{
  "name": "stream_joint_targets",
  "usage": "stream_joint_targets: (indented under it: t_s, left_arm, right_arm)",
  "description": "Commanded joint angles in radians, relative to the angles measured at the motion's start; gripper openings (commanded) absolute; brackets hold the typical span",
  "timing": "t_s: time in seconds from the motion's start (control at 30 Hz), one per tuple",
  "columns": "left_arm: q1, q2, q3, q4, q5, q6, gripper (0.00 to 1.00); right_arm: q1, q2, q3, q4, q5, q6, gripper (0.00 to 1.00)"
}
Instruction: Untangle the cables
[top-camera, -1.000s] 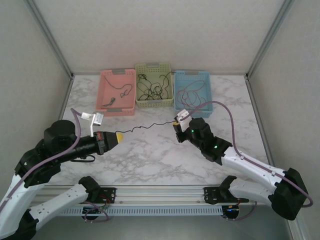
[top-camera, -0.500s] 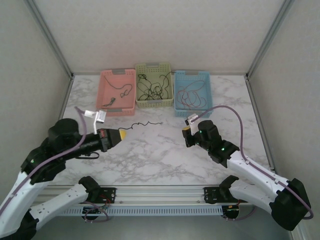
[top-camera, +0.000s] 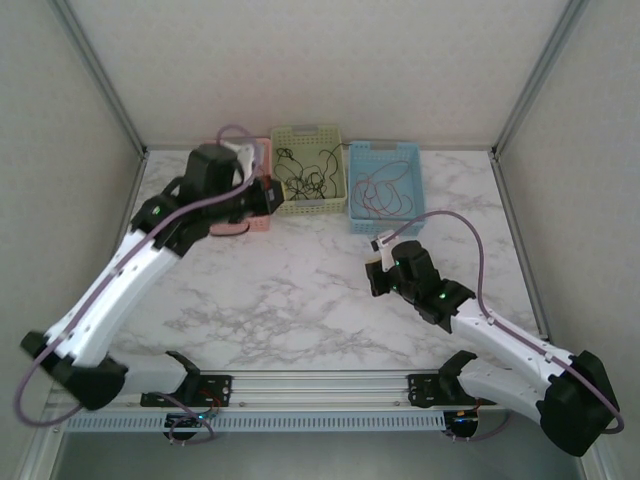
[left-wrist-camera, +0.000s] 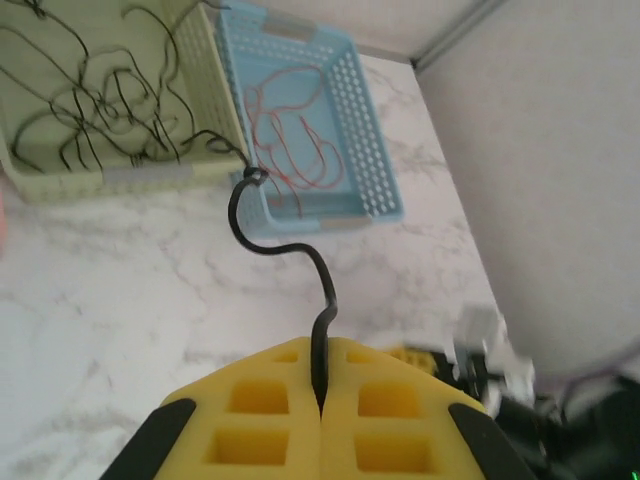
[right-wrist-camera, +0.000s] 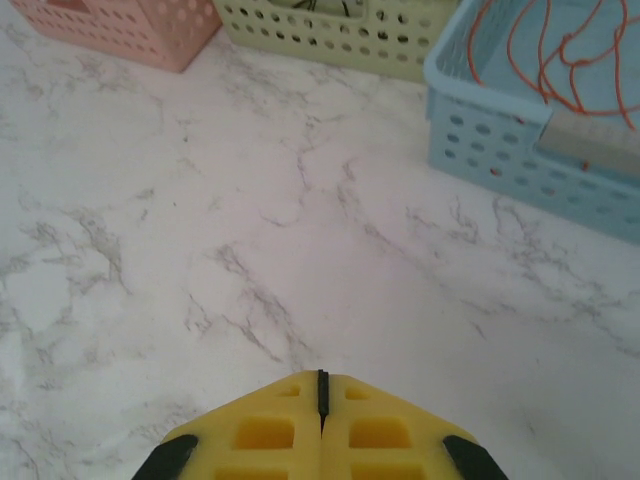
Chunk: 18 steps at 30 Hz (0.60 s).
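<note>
1. The left gripper had its yellow fingers pressed together on one black cable, pinched at its near end. In the top view the left gripper hung at the right side of the pink basket, just beside the green basket.
2. The held cable's long axis ran straight out from the fingertips, kinked twice and ended in a small curl. It pointed towards the corner where the green basket meets the blue basket. Whether the tip touched anything could not be told.
3. A black tangle lay in the green basket. A red-orange cable lay looped in the blue basket.
4. The right gripper had its fingers together with a short black piece seen between them. It sat low over the bare marble table, apart from the baskets.
5. Judged: the left arm was nearer. The drop turned on which basket lay under the claw, pink or green.
6. No brand or writing was legible. A white tag by the right wrist was unreadable.
</note>
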Motion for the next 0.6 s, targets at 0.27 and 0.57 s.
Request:
stream_joint_targets:
  t_s: [0.27,0.57]
  left_arm:
    - [0.133,0.549,0.583,-0.181,0.073,0.108,0.00]
    - [0.150,0.773,0.632,-0.119,0.110,0.097,0.00]
  right_arm:
    - [0.002,-0.062,-0.058,-0.006,0.021,0.012,0.00]
    - [0.002,-0.025,-0.050,-0.009,0.006,0.001,0.00]
